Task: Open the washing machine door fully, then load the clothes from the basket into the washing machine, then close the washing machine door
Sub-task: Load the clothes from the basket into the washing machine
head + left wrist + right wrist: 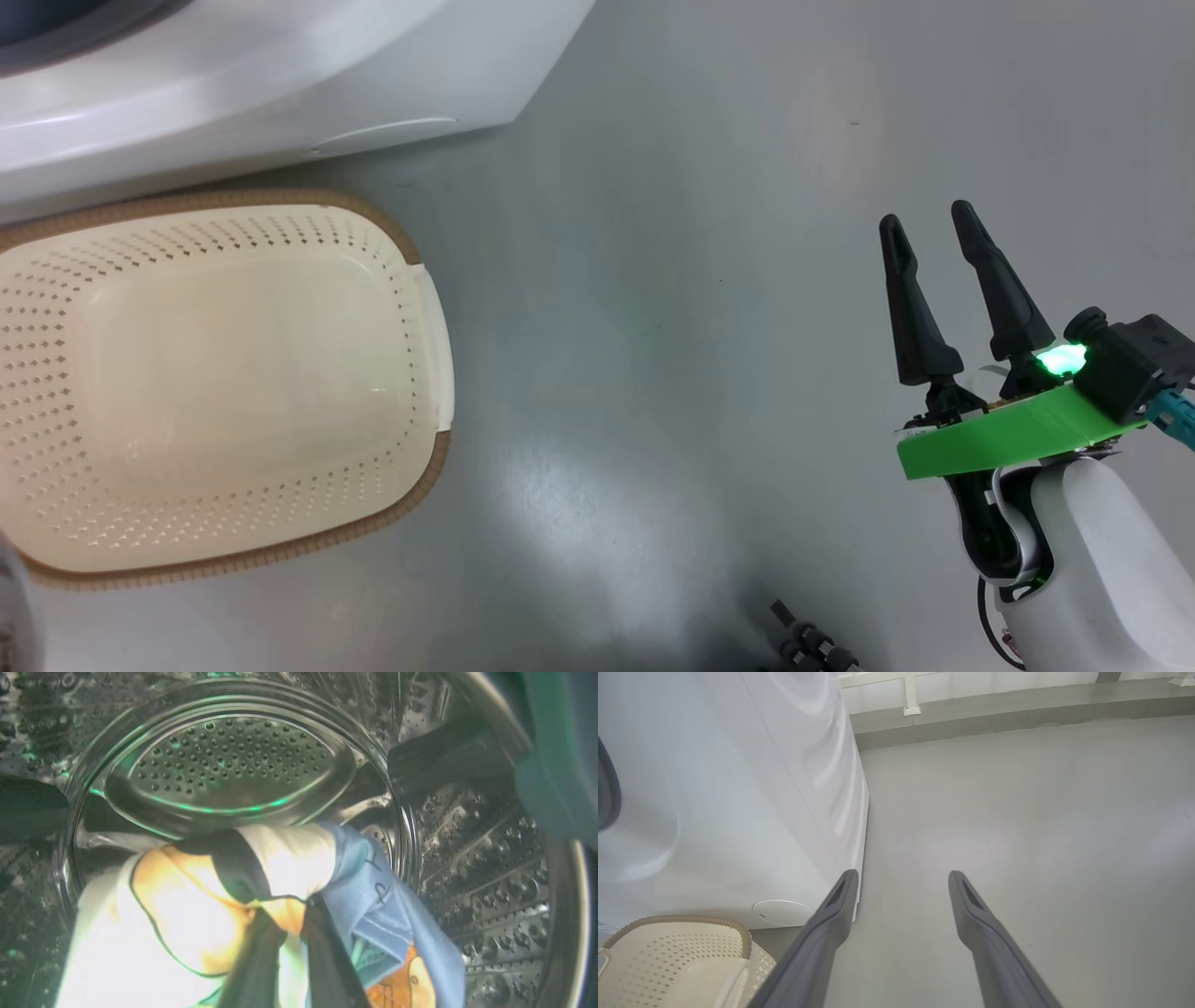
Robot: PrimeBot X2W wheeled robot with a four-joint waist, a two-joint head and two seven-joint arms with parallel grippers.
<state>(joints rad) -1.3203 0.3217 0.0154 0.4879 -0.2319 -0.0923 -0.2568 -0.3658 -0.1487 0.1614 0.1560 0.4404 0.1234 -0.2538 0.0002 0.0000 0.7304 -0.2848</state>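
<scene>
Clothes [187, 914] are pinched in the left tool [294, 914], its fingers closed on the fabric, inside the steel drum [490, 858] of the washing machine [280, 84]. Right tool [926, 219] stands wide and empty above the floor [700, 280]. Basket [411, 252] lies empty beside the machine. Assessment: cloth is light, limp and snag-prone; take hold at a bunched fold.

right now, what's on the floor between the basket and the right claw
Nothing. In the head view, the stretch between the basket and the open right claw is bare grey floor.
</scene>
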